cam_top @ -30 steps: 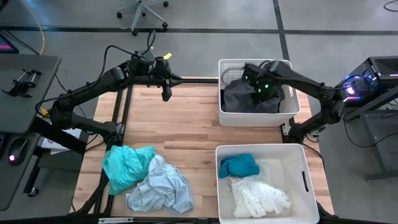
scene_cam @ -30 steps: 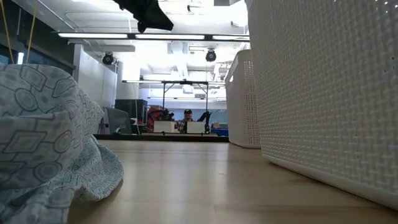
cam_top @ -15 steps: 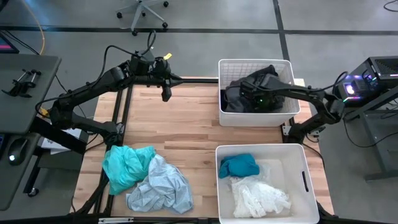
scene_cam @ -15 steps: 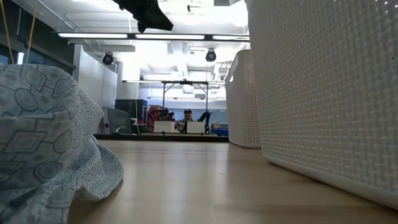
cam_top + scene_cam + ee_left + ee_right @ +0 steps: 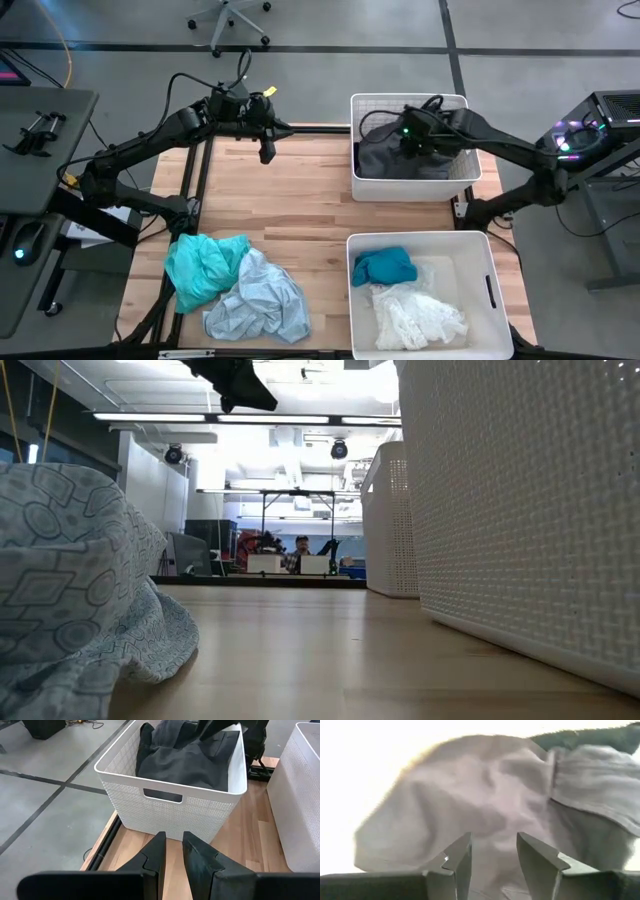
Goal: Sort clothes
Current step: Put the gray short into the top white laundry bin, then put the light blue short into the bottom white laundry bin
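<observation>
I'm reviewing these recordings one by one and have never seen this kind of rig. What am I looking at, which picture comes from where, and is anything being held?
These are two dark robot arms at a wooden table, sorting clothes. One picture looks straight down on the table, one looks level across its top, and two come from cameras on the arms' wrists.

The left gripper waits above the table's far edge, fingers slightly apart, holding nothing. The right gripper is over the far white bin, partly closed on the dark grey clothes inside; its wrist view shows grey cloth between the fingers.

The near white bin holds a teal garment and a white one. Still loose on the table are a teal garment and a pale blue patterned one, the latter partly over the former.
</observation>
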`<action>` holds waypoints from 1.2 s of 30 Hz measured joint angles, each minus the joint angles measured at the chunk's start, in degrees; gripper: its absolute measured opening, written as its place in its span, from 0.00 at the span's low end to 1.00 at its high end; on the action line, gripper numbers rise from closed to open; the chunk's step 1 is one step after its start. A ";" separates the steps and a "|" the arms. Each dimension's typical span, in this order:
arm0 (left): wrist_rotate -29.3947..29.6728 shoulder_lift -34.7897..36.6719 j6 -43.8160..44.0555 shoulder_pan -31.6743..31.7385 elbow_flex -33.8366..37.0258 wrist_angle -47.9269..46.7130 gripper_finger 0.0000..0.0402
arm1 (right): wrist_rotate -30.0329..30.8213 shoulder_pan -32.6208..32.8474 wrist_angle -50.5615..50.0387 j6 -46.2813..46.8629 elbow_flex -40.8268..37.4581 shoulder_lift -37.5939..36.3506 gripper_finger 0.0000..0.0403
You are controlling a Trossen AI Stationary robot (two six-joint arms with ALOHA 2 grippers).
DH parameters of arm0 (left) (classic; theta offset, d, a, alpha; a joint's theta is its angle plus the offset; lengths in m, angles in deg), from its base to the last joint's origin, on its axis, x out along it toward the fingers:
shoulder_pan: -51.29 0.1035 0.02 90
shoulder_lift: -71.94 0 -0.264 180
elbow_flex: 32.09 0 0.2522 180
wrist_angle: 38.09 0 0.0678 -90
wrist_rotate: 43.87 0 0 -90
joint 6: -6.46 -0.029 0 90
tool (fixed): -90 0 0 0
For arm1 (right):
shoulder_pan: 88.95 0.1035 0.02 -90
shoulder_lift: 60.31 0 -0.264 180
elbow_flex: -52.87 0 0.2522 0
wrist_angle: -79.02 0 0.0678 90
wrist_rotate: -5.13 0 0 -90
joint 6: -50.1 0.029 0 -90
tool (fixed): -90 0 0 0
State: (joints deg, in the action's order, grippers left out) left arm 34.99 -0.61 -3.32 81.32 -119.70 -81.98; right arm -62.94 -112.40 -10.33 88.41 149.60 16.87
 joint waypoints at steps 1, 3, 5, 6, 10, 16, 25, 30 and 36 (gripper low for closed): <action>0.01 0.00 -0.16 0.00 0.00 0.00 0.13 | -0.46 0.05 1.20 0.03 -0.63 -0.68 0.35; 0.00 0.00 -0.26 0.01 -0.02 -0.01 0.13 | -0.87 0.05 2.36 1.13 -2.59 -1.59 0.35; -0.01 0.00 -0.11 0.00 -0.01 -0.02 0.13 | -0.77 0.05 4.45 2.38 -5.47 -2.09 0.35; 0.01 0.00 0.07 0.00 0.00 -0.02 0.13 | -0.70 0.05 5.67 3.21 -7.32 -2.27 0.35; 0.01 0.00 0.22 0.00 -0.02 -0.04 0.13 | -0.70 -0.14 11.89 8.23 -16.77 -2.20 0.35; -0.02 0.00 2.18 -0.01 0.01 -0.05 0.13 | -0.82 -1.22 26.66 17.13 -31.07 -2.30 0.35; -0.04 0.00 3.98 -0.01 -0.02 -1.73 0.13 | -2.09 -3.23 22.72 11.60 -24.80 -3.22 0.43; -0.06 0.51 7.09 0.64 -0.36 -8.56 0.13 | 1.65 -3.29 13.94 7.93 -13.66 -4.27 0.53; -0.15 1.45 10.32 0.96 -0.56 -24.77 0.13 | 1.40 -0.91 11.26 1.87 -3.61 -7.06 0.64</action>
State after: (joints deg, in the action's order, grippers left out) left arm 34.84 0.83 7.00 82.28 -120.26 -106.75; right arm -61.54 -113.31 0.93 90.28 145.99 9.80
